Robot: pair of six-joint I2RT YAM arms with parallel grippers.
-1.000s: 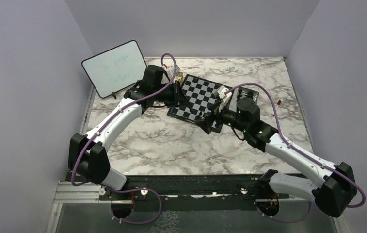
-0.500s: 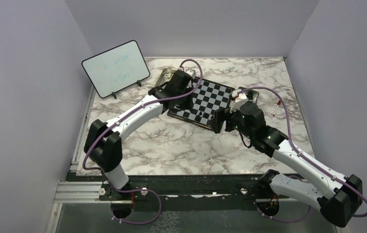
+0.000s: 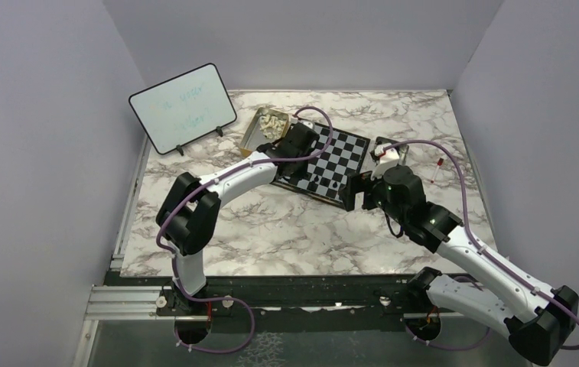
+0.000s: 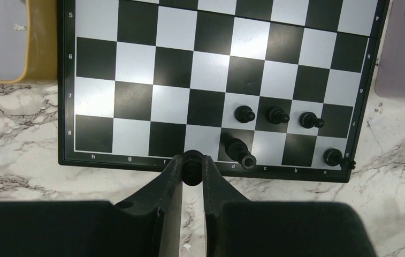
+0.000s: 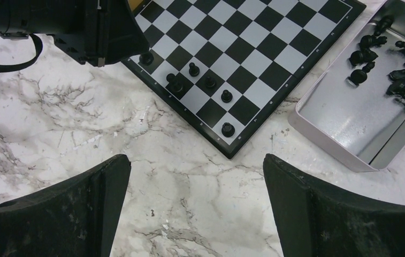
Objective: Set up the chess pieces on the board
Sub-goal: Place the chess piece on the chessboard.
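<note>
The board lies flat, with several black chess pieces standing near one corner. My left gripper is shut on a black chess piece and holds it over the near border of the board by the letter row. From above, the left gripper sits at the front edge of the board. My right gripper is open and holds nothing, above bare marble just off the corner of the board; from above that gripper is at the front right corner.
A silver tin holding more black chess pieces lies right of the board. A gold tin of cream-white chess pieces sits at the board's back left. A white dry-erase board stands far left.
The left arm came down at the board's front edge. The right gripper drew back off the board's right side toward the front corner.
</note>
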